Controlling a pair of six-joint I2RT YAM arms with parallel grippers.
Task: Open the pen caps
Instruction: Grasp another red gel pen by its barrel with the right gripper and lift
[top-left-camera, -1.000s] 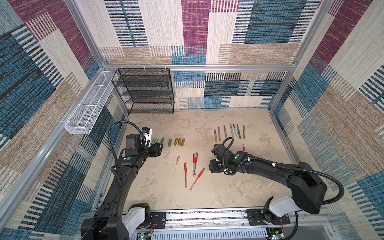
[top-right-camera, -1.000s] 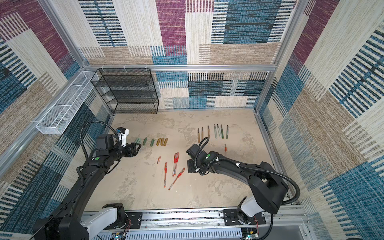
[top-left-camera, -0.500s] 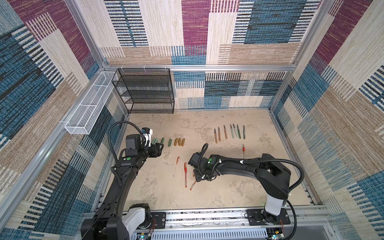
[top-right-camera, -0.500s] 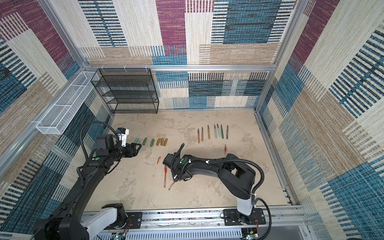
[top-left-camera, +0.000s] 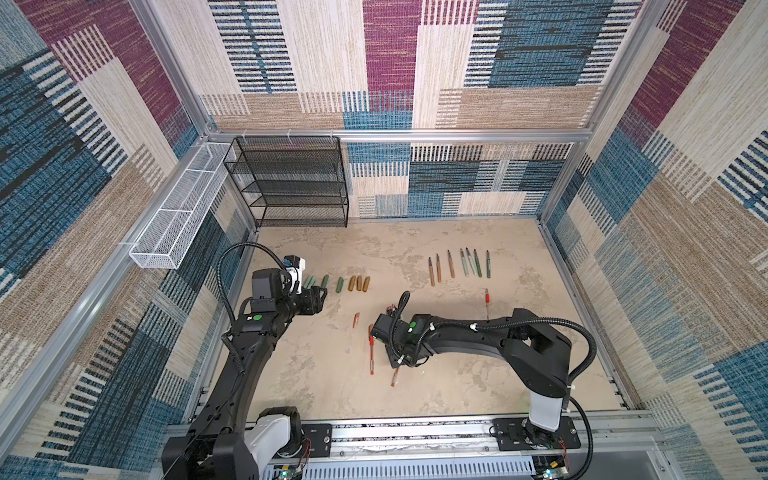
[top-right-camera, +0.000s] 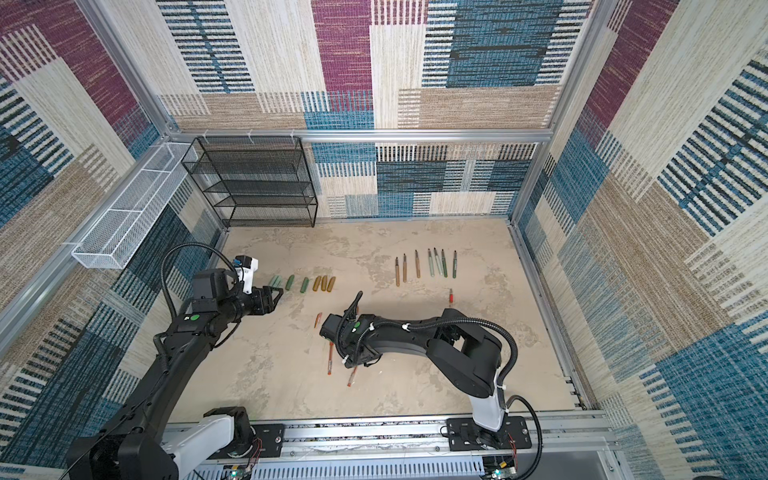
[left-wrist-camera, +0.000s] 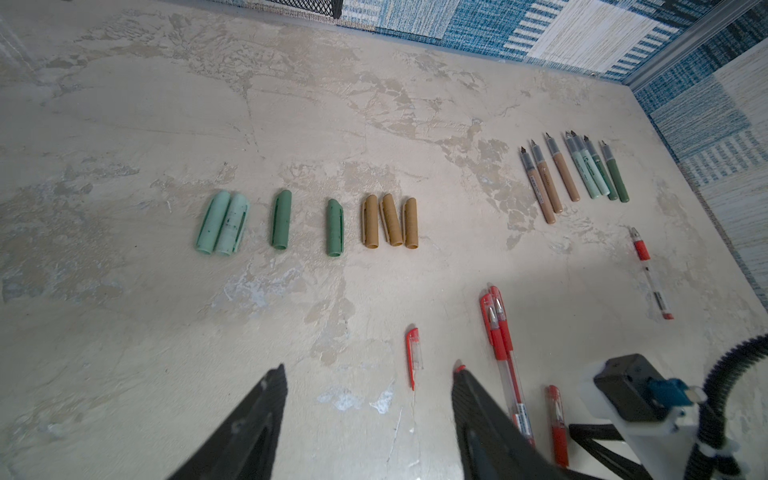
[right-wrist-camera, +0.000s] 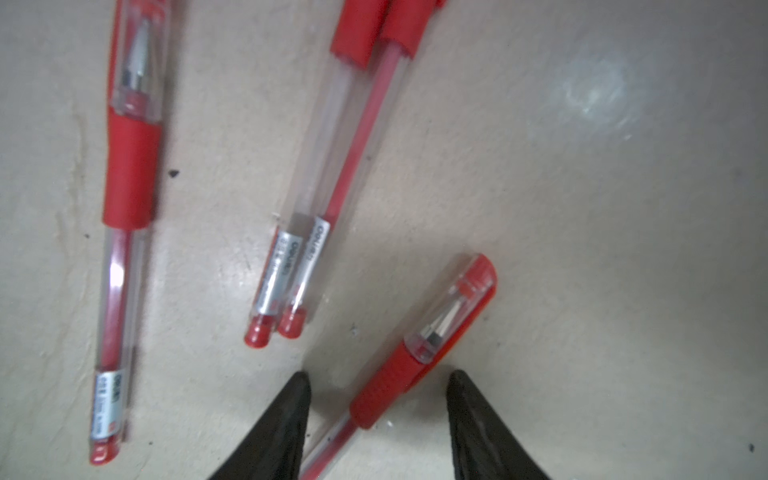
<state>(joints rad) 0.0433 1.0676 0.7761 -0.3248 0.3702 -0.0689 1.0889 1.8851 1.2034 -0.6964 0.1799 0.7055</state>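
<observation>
- My left arm (top-left-camera: 249, 357) rises from the lower left of both top views. It is bent at the elbow, with the wrist turned toward the centre.
- The left gripper (top-left-camera: 319, 297) hovers over the table just below the left end of the cap row. In the left wrist view its fingers (left-wrist-camera: 266, 415) are spread wide with nothing between them.
- My right arm (top-left-camera: 469, 340) folds in from the lower right and lies low across the middle. The wrist points down at the red pens.
- The right gripper (right-wrist-camera: 379, 376) has its jaws parted on either side of one capped red pen (right-wrist-camera: 386, 390). I see a gap on each side, so it has no grip.
- That pen's clear, red-tipped cap (right-wrist-camera: 457, 307) sits on its point, just beyond the fingertips.
- The loose pen caps (top-left-camera: 338, 284) lie in a row left of centre: two mint, two dark green, three gold-brown.
- A single red cap (top-left-camera: 355, 320) lies below that row.
- The uncapped barrels (top-left-camera: 459, 266) are lined up right of centre, with one bare red pen (top-left-camera: 486, 297) below them.
- Three other red pens (right-wrist-camera: 124, 208) lie flat near the right gripper, two of them touching side by side.
- The table (top-left-camera: 478, 390) is mottled beige.
- A black mesh shelf (top-left-camera: 291, 183) stands at the upper left against patchwork woven walls.
- A white wire basket (top-left-camera: 174, 224) hangs on the left wall.
</observation>
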